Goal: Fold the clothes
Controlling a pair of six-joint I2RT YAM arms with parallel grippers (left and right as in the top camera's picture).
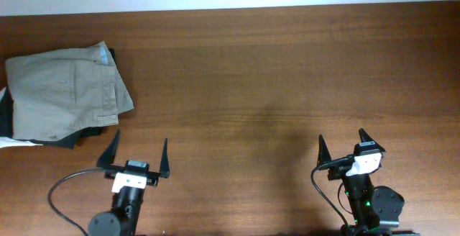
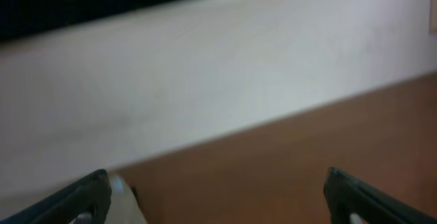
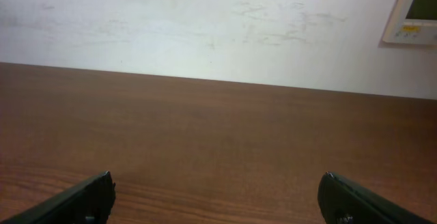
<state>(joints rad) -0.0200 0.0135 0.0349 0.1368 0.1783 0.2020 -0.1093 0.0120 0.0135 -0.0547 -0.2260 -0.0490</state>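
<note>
gripping nothing with left gripper (image 1: 141,137), fingers spread wide, over near-left part of table (image 1: 251,70). likewise right gripper (image 1: 341,135): parted, empty, near-right side. lying folded at far-left corner, well apart from right gripper: khaki shorts (image 1: 65,92), stacked on dark garments (image 1: 79,137). left wrist view blurred. white wall (image 3: 205,26) beyond table edge in right wrist view.

Both arms sit apart, the left end effector (image 1: 141,137) and right end effector (image 1: 342,134) each spread wide and empty.
</note>
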